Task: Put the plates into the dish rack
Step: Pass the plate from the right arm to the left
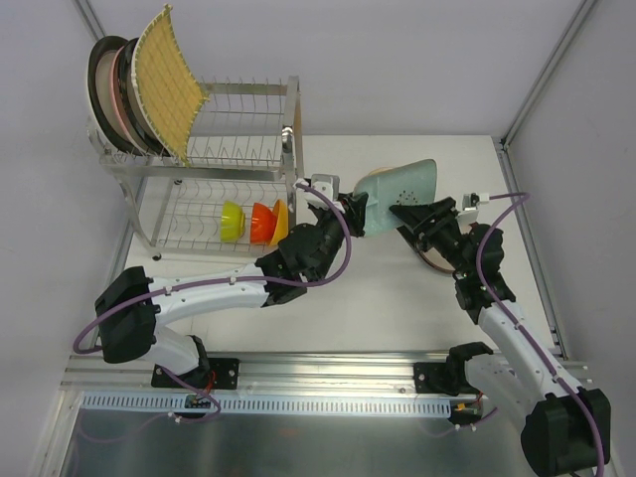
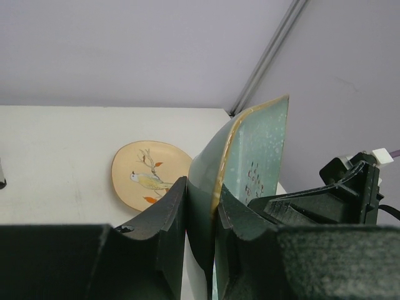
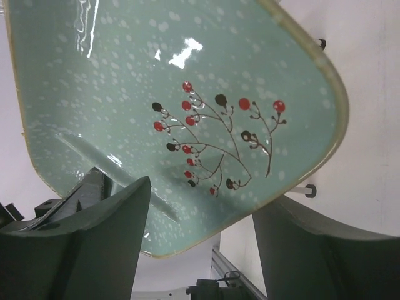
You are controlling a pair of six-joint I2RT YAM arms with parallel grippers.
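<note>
Left gripper (image 2: 203, 192) clamped on teal dish (image 2: 262, 144), right gripper (image 3: 201, 203) spread; bird plate (image 2: 147, 176) legible from left wrist only.

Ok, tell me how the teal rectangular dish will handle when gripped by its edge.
The teal rectangular dish looks glazed, with bright glare, so probably slippery. It seems stiff ceramic, likely to chip if knocked. The left gripper pinches only its rim, so it may pivot.
</note>
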